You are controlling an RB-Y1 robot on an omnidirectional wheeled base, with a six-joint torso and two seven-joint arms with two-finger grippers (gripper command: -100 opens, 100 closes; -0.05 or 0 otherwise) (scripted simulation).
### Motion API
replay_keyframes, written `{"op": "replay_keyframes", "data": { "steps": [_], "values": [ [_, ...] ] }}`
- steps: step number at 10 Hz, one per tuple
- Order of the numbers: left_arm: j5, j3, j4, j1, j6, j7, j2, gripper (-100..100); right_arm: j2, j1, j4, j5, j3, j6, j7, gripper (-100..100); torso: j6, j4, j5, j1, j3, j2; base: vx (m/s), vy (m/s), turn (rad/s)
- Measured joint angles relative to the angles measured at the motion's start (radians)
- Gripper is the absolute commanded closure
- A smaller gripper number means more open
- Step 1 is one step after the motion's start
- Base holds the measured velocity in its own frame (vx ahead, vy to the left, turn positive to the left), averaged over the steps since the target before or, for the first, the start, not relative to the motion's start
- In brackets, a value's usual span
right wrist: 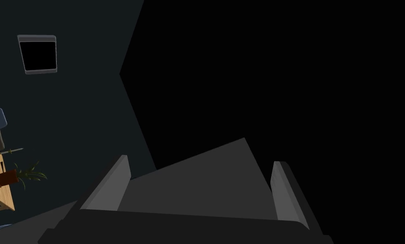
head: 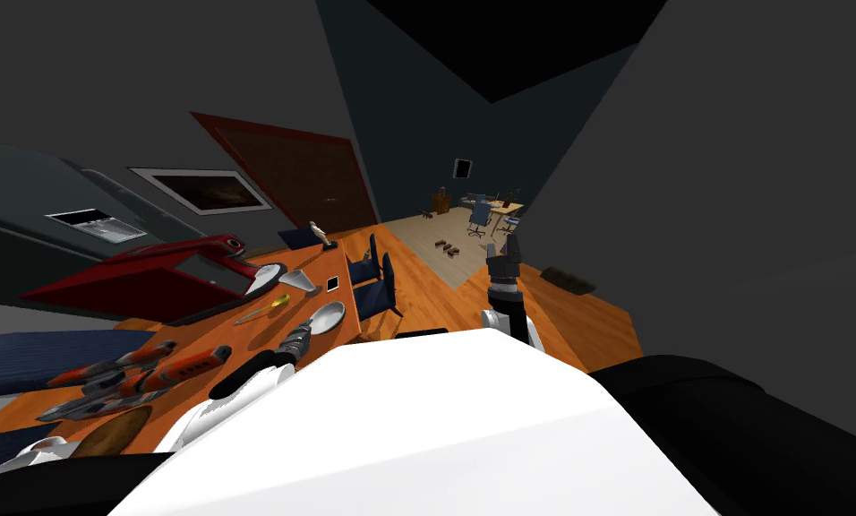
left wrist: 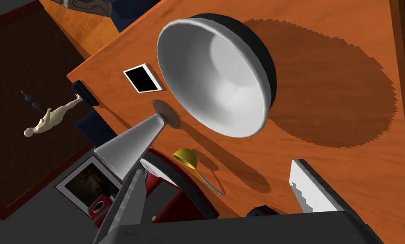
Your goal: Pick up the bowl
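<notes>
A bowl (head: 328,316), white inside and dark outside, lies on the orange wooden table (head: 238,339) near its right edge. In the left wrist view the bowl (left wrist: 223,80) is tipped with its hollow toward the camera, a short way beyond my left gripper (left wrist: 218,186). That gripper is open, with nothing between its fingers (left wrist: 129,203), and it hovers over the table (left wrist: 345,161) just short of the bowl. In the head view the left gripper (head: 296,339) sits right before the bowl. My right gripper (head: 504,260) is held up over the floor to the right, open and empty (right wrist: 201,163).
Beside the bowl are a grey cone (left wrist: 131,146), a yellow-headed tool (left wrist: 187,159) and a black square card (left wrist: 143,79). A pale figurine (head: 321,235) stands at the table's far end. Orange and grey tools (head: 140,372) lie nearer me. Blue chairs (head: 377,282) line the table's right side.
</notes>
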Motion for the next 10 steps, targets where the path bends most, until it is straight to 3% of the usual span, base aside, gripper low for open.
{"op": "replay_keyframes", "data": {
  "steps": [2,7,10],
  "values": [
    [0.018,0.017,0.043,-0.018,0.056,-0.016,-0.009,-100,0.000,0.000,0.000,0.000,0.000,0.000,0.000,0,0.001,0.000,0.001,0.002,0.000,-0.001,0.028,0.093,-0.195],
    [0.063,0.054,0.073,-0.020,0.186,-0.044,-0.024,-100,0.000,0.000,0.000,0.000,0.000,0.000,0.000,0,0.000,0.000,0.000,0.001,0.000,-0.001,0.018,0.086,-0.187],
    [0.096,0.073,0.106,-0.015,0.254,-0.068,-0.033,-100,0.000,0.000,0.000,0.000,0.000,0.000,0.000,0,0.000,0.000,-0.001,-0.004,0.000,0.000,-0.001,0.005,-0.020]
  ]
}}
